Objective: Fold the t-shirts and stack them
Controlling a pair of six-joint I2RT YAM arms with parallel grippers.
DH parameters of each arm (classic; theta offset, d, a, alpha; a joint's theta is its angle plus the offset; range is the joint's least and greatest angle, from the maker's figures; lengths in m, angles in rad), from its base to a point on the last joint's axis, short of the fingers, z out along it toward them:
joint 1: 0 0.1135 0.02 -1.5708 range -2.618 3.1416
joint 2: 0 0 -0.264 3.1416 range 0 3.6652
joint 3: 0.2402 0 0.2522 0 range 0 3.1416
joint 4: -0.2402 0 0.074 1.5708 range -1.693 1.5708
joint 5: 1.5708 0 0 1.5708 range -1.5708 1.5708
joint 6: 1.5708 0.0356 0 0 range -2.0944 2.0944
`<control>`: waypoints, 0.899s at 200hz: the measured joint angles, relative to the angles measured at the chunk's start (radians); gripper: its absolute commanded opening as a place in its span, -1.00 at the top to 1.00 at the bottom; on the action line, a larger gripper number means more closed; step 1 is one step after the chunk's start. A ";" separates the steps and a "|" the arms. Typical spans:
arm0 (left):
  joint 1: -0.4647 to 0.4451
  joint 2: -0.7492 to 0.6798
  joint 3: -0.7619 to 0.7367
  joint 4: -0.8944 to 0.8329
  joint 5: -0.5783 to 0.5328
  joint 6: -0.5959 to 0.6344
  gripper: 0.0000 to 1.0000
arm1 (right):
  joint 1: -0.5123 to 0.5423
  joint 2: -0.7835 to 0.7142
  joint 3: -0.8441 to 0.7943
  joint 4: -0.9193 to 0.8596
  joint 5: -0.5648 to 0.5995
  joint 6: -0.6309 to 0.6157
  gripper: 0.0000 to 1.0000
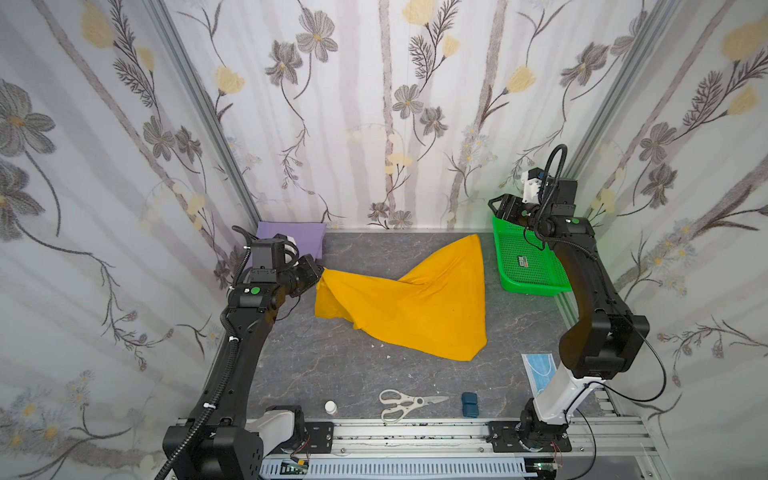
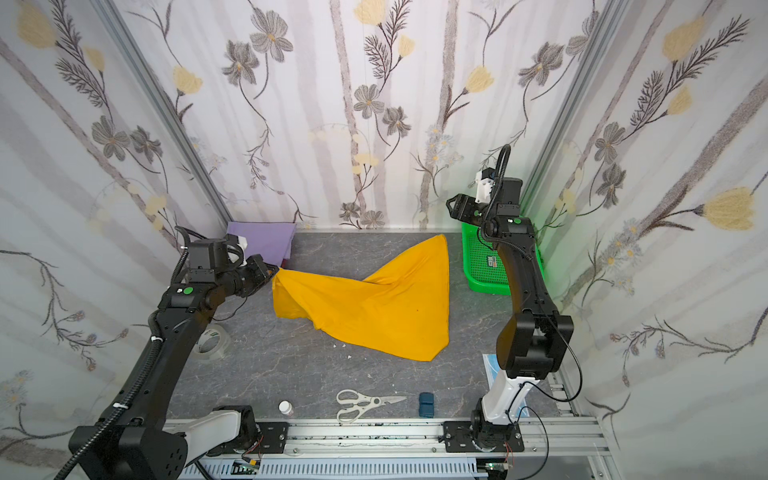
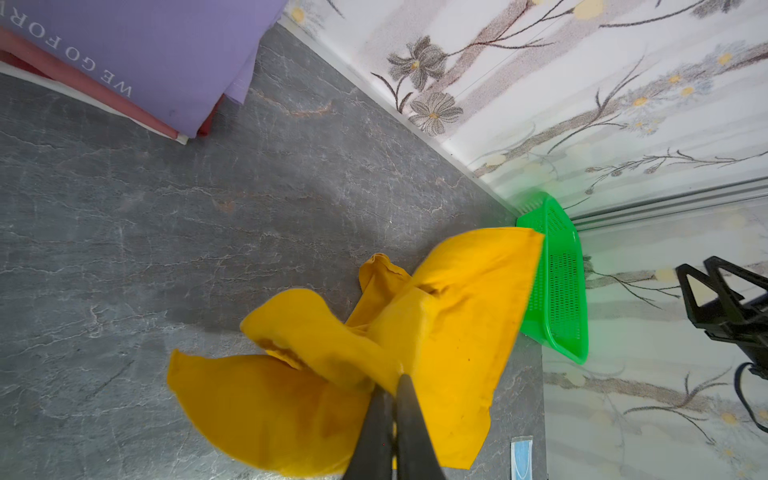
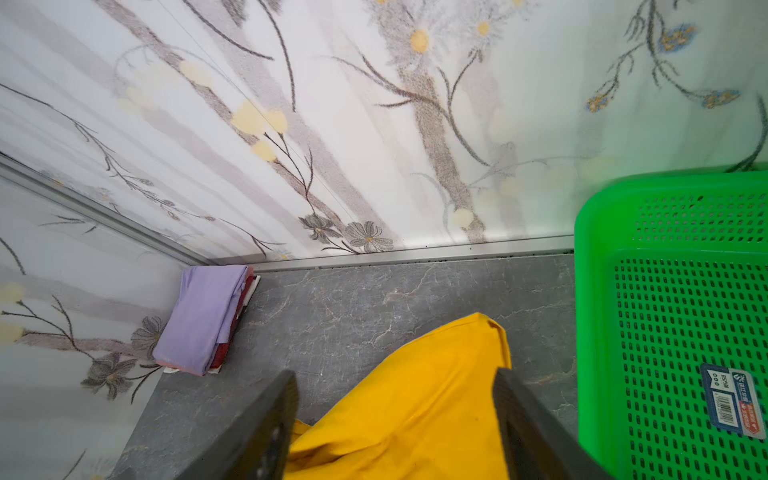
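Well left of the basket (image 1: 500,257), in the far corner, the folded stack (image 1: 291,239) sits with lavender on top. Just in front of the stack, the left gripper (image 1: 321,275) is clenched on one corner of the yellow shirt (image 1: 415,307). It holds that corner off the table while the rest lies rumpled and unfolded.

From the pinch the shirt fans out toward the basket, its long axis running left to right. Its widest edge lies just beside the basket without touching it, one corner peaking by the basket's far end and the other lying past its near end.

Above the basket's far left corner hangs the right gripper (image 1: 498,208), jaws spread wide and holding nothing. The shirt's far corner lies almost under it, so the right arm looks the nearer one to take it. A pull away from the left gripper would likely stretch the shirt flat for folding.
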 measured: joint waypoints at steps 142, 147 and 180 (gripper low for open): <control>0.004 0.051 -0.269 0.170 -0.028 -0.063 1.00 | 0.315 -0.634 -1.299 0.082 0.236 0.225 -0.60; 0.004 0.050 -0.269 0.172 -0.028 -0.063 1.00 | 0.321 -0.622 -1.308 0.104 0.230 0.237 -0.55; 0.004 0.050 -0.269 0.174 -0.027 -0.063 1.00 | 0.334 -0.495 -1.319 0.229 0.205 0.285 0.00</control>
